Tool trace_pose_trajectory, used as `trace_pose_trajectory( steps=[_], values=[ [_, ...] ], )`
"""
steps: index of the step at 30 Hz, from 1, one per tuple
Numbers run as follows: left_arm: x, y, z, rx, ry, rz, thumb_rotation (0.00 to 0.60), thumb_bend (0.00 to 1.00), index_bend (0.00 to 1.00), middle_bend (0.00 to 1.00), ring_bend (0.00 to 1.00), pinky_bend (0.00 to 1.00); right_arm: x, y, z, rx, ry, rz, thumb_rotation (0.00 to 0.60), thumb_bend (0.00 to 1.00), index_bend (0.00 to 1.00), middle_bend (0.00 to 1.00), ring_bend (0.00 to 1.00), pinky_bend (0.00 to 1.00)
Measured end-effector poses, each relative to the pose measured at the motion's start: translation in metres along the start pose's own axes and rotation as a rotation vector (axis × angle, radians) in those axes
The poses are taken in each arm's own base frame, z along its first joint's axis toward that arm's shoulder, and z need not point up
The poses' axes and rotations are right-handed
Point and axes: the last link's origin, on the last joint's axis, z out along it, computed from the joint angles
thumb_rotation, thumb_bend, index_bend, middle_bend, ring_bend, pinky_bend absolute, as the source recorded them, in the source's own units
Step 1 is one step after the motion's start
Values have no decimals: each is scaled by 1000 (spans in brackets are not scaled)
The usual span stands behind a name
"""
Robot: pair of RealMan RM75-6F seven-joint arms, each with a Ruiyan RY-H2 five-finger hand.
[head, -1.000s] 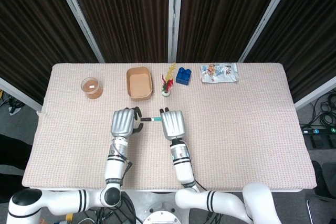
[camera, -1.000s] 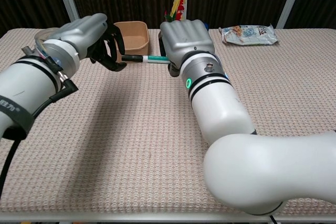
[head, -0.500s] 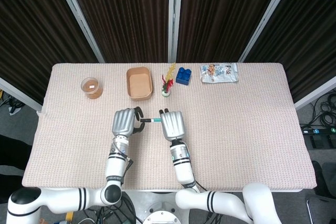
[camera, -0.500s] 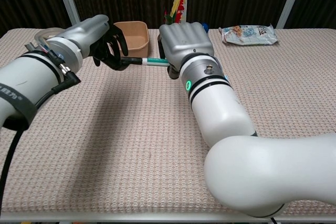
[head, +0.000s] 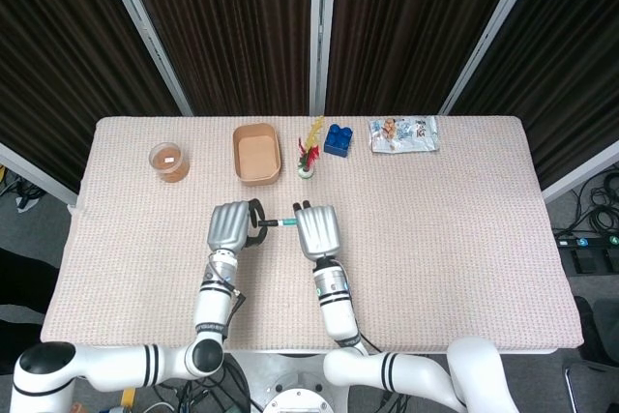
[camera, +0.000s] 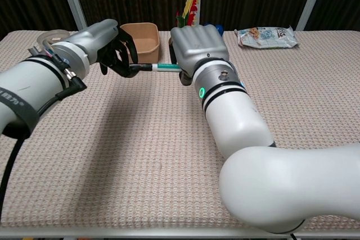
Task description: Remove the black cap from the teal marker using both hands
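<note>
The teal marker [head: 284,223] [camera: 166,67] lies level above the table, between my two hands. My right hand [head: 317,230] [camera: 196,45] grips its teal barrel, with the fingers curled under and hidden. The black cap [head: 263,223] [camera: 138,67] points left into my left hand [head: 232,227] [camera: 108,42], whose dark fingers are closed around the cap's end. The cap still sits on the marker. In the head view the two hands are side by side at the table's middle front.
Along the back of the table [head: 455,239] stand a small clear cup [head: 169,162], a tan box [head: 256,154], a feathered ornament [head: 309,154], a blue brick [head: 338,139] and a snack packet [head: 403,133]. The tan box [camera: 140,40] is just behind the hands.
My left hand has barely moved and its fingers have closed round the black cap. The right hand has stayed put with the barrel.
</note>
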Motion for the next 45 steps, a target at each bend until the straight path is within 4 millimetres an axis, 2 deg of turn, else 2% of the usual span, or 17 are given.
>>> trace_pose_trajectory(
  steps=[8,13,20,25,30,35,39,41,43,45],
  values=[
    [7,-3,2,-12,23,16,600,366,616,658,606,651,1,6,-1,-5,6,0,600,370,645,635,821,902],
    [18,-15,4,0,46,32,600,366,620,661,609,654,4,21,-4,-17,22,-17,600,368,646,635,821,902],
    [35,-57,-1,56,53,36,600,366,620,661,609,654,5,67,-17,-56,36,-60,600,366,646,636,820,902],
    [27,-85,-14,65,45,65,600,362,619,659,609,654,-5,107,-33,-89,2,-104,600,365,646,636,820,902],
    [15,-109,-18,70,43,105,600,352,609,648,600,654,-20,125,-38,-99,-50,-117,600,359,646,634,819,902],
    [-3,-124,-18,86,-3,110,600,293,538,589,550,637,-35,132,-39,-102,-90,-126,600,338,650,624,819,902],
    [-10,-128,-19,88,-43,89,600,222,462,491,452,553,-45,130,-40,-101,-120,-121,600,294,620,591,818,902],
    [-11,-130,-19,87,-63,77,600,153,402,389,356,453,-48,128,-40,-97,-137,-116,600,188,525,526,813,903],
    [-10,-131,-19,81,-64,69,600,117,367,340,318,405,-51,128,-41,-96,-156,-114,600,107,429,454,806,903],
    [-8,-131,-20,71,-50,67,600,94,346,323,301,374,-50,129,-41,-95,-163,-109,600,71,376,402,803,903]
  ],
)
